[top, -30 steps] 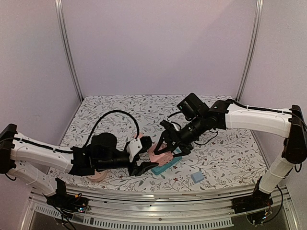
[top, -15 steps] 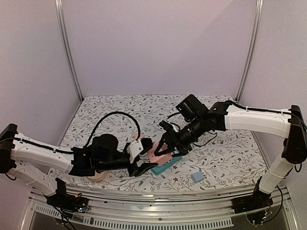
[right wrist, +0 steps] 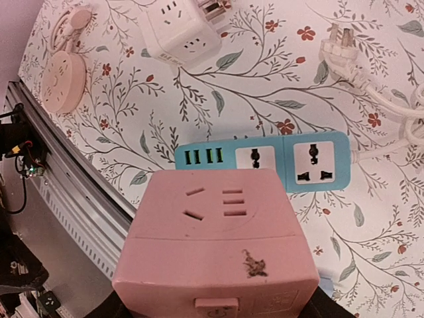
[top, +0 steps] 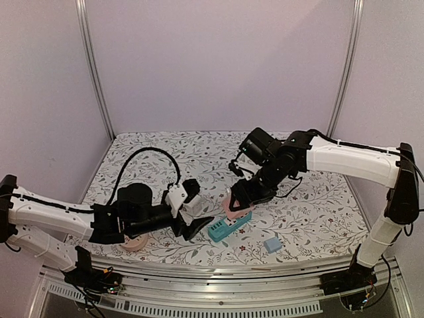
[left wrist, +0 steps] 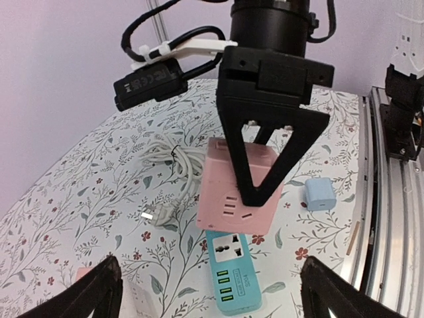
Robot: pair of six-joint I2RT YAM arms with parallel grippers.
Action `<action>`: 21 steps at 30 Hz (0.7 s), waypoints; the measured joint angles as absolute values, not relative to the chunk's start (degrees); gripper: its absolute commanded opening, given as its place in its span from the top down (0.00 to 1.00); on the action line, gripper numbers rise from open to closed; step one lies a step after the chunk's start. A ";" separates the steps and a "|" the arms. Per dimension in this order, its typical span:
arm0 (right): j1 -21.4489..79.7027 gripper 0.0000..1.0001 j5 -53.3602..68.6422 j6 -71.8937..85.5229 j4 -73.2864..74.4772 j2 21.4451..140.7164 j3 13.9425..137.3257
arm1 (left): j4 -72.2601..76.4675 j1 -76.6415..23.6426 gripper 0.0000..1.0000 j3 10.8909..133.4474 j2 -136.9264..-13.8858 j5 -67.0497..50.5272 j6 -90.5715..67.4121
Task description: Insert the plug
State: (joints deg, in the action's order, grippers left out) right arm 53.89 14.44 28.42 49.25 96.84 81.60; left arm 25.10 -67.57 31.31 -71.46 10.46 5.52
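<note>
My right gripper (top: 240, 199) is shut on a pink cube socket (top: 233, 207) and holds it just above the teal power strip (top: 227, 227). In the right wrist view the cube (right wrist: 215, 245) fills the bottom, with the strip (right wrist: 265, 162) beyond it. A white plug (right wrist: 338, 40) on a white cable lies on the cloth; it also shows in the left wrist view (left wrist: 158, 216). My left gripper (left wrist: 212, 298) is open wide and empty, and faces the pink cube (left wrist: 242, 189) and the strip (left wrist: 238, 268) from a short way off.
A white cube socket (right wrist: 179, 26) stands next to the strip's USB end. A round pink socket (right wrist: 63, 76) lies near the table's front rail. A small blue charger (left wrist: 319, 194) sits to the right of the strip. A black cable (top: 142, 159) loops behind the left arm.
My left gripper has drawn back to the left, away from the pink cube. My right gripper has shifted slightly right with the cube, over the teal strip.
</note>
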 measured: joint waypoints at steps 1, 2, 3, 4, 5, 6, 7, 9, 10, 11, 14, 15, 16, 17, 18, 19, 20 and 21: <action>53.89 1.00 12.60 27.64 50.22 97.36 82.39 | 25.19 -67.24 0.07 30.96 -71.07 11.11 5.15; 53.89 1.00 10.76 26.72 51.18 97.93 83.20 | 25.23 -66.59 0.07 30.52 -70.43 11.86 4.47; 53.89 1.00 8.99 26.11 52.27 98.56 84.05 | 25.28 -65.71 0.07 30.09 -69.69 12.58 3.88; 53.89 1.00 7.16 25.34 53.45 99.20 84.93 | 25.30 -64.55 0.07 29.71 -68.84 13.08 3.07; 53.89 1.00 5.72 24.86 54.37 99.63 85.60 | 25.36 -63.31 0.07 29.30 -67.88 13.50 2.11; 53.89 1.00 4.03 24.12 55.64 100.18 86.50 | 25.41 -62.19 0.07 28.97 -66.98 13.80 1.39; 53.89 1.00 2.72 23.44 56.62 100.62 87.24 | 25.50 -60.64 0.07 28.49 -65.84 13.93 0.25; 53.89 0.99 0.45 22.00 58.59 101.49 88.75 | 25.78 -57.95 0.07 27.66 -63.99 14.13 -1.91; 53.91 0.99 -0.19 21.37 59.24 101.82 89.19 | 25.87 -56.55 0.07 27.24 -63.13 14.13 -3.09; 53.91 1.00 -0.89 20.64 59.70 102.10 89.45 | 25.87 -55.11 0.07 26.81 -62.41 13.96 -4.32; 54.13 1.00 -2.79 18.20 60.82 102.65 89.62 | 25.82 -51.68 0.07 25.91 -61.49 13.19 -7.31; 54.24 1.00 -3.42 17.19 61.19 102.85 89.62 | 25.78 -50.61 0.07 25.74 -61.45 12.69 -8.43; 54.37 1.00 -4.14 16.32 61.65 103.07 89.69 | 25.76 -49.82 0.07 25.63 -61.45 12.27 -9.15; 54.46 1.00 -4.60 15.53 62.15 103.37 89.91 | 25.74 -48.90 0.07 25.54 -61.45 11.81 -10.02; 54.50 1.00 -4.91 14.94 62.67 103.74 90.32 | 25.74 -48.07 0.07 25.47 -61.45 11.20 -10.90; 54.59 1.00 -5.39 14.26 63.40 104.31 91.00 | 25.71 -47.42 0.07 25.43 -61.45 10.85 -11.55; 54.59 1.00 -5.72 13.56 64.12 105.12 92.03 | 25.69 -46.96 0.07 25.43 -61.45 10.61 -12.19; 54.59 1.00 -5.87 13.10 64.40 105.73 92.73 | 25.67 -46.46 0.07 25.43 -61.45 10.24 -12.75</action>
State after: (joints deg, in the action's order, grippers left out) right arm 54.59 -5.87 13.10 64.40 105.73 92.73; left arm 25.67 -46.46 25.43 -61.45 10.24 -12.75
